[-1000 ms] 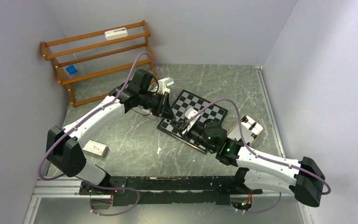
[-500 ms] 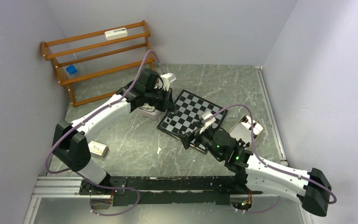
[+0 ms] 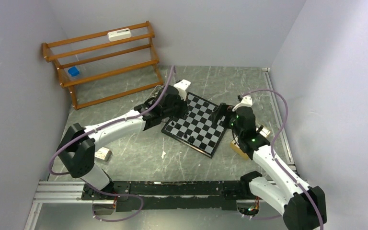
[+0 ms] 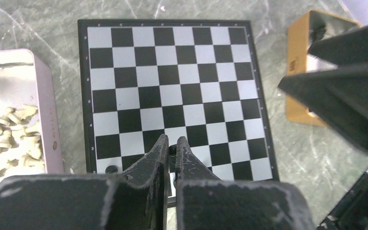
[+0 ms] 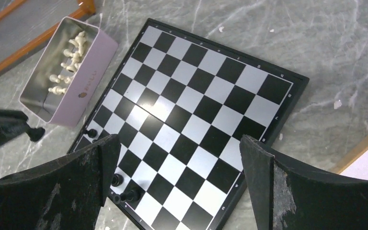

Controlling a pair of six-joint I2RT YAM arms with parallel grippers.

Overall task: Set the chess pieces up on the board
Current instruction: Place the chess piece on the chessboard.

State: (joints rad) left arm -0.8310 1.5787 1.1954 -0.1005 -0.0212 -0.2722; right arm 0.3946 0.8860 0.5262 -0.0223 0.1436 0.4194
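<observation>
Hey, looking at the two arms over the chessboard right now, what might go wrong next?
1. The left gripper, shut on a black piece, hangs close to the placed pieces near the edge of the board. Lowering it may topple them.
2. The right gripper, wide open, hovers over the same board, so the two arms may collide.

The pink tin (image 4: 47, 115) of cream pieces (image 4: 9, 139) is cut off by the left wrist view's edge.
</observation>
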